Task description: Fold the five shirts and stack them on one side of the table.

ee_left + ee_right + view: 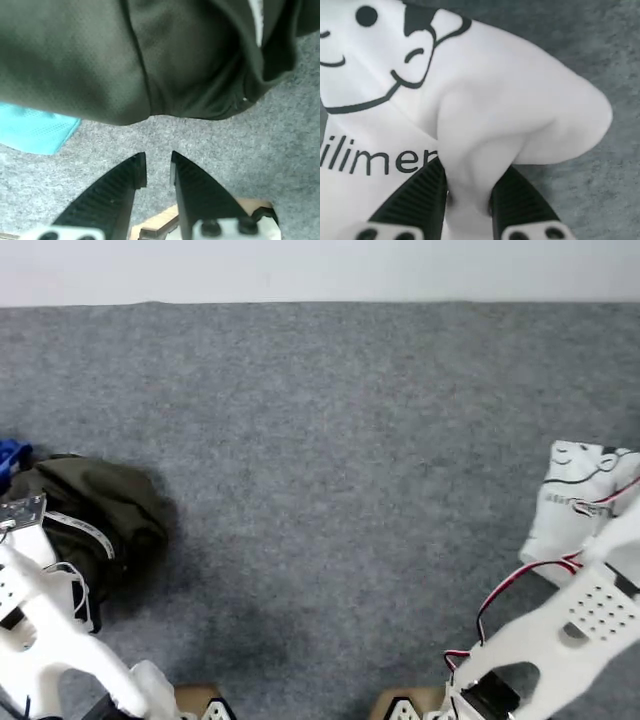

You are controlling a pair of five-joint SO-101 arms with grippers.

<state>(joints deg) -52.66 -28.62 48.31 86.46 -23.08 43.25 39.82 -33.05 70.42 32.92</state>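
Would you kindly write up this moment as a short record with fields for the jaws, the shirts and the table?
left jaws: slightly apart, nothing between them, just short of the dark shirt
right jaws: closed on a fold of the white shirt
dark shirt: crumpled heap at the table edge on the left arm's side
white shirt: printed and bunched, at the edge on the right arm's side
blue cloth: peeks out beside the dark shirt
table: grey felt-like surface
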